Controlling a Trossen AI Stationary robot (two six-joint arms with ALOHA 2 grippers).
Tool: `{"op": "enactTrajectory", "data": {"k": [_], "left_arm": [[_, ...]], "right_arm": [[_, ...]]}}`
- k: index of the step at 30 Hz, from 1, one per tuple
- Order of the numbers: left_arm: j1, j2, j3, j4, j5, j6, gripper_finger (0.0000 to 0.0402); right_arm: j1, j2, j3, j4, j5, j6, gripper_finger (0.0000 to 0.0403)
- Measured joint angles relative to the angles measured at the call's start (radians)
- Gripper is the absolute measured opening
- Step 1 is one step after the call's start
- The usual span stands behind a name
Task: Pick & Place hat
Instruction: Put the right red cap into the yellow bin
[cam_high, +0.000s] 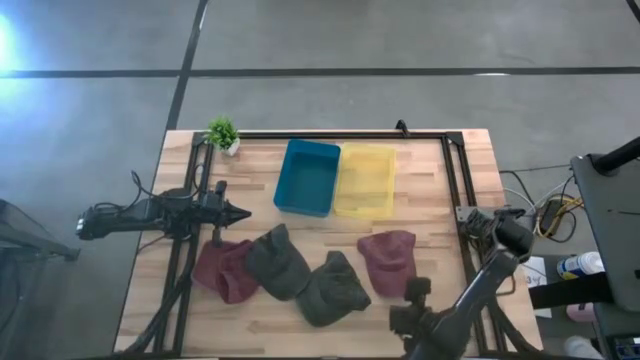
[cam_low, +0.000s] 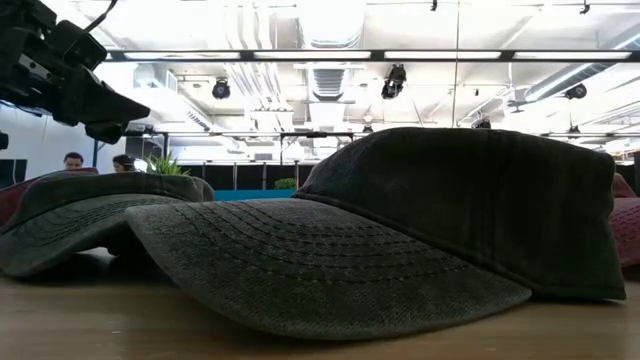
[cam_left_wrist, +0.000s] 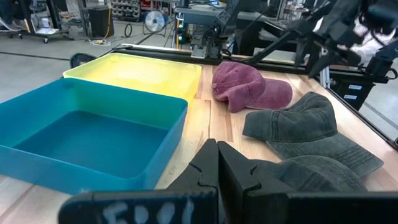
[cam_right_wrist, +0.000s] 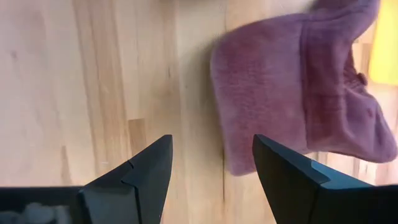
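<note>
We are hovering our right gripper (cam_right_wrist: 211, 163), fingers spread, over the maroon hat (cam_right_wrist: 298, 93)'s brim; dark hats (cam_high: 335, 288) are lying beside it, our left gripper (cam_high: 240, 212) pressed together.

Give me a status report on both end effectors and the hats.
Left end effector shut, empty, beside blue bin. Right end effector open above maroon hat. Nothing held. Path clear.

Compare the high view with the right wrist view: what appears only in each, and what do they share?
Only the high view shows the blue bin, two dark caps, a second maroon cap, the small plant and the left gripper. Only the right wrist view gives a close view of the right gripper with its jaws open above bare wood. Both show the yellow bin and the maroon cap on the wooden table.
</note>
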Motion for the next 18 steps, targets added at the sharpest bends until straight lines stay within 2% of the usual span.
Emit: {"op": "enactTrajectory", "data": {"k": [5,12,18], "left_arm": [[0.000,0.000,0.000,0.000,0.000,0.000,0.0000],[0.000,0.000,0.000,0.000,0.000,0.000,0.0000],[0.000,0.000,0.000,0.000,0.000,0.000,0.0000]], "right_arm": [[-0.006,0.067,0.017,-0.075,0.038,0.066,0.0219],[-0.005,0.158,0.013,-0.081,0.096,-0.002,0.0219],[-0.026,0.226,0.010,-0.197,0.177,0.035,0.0219]]}}
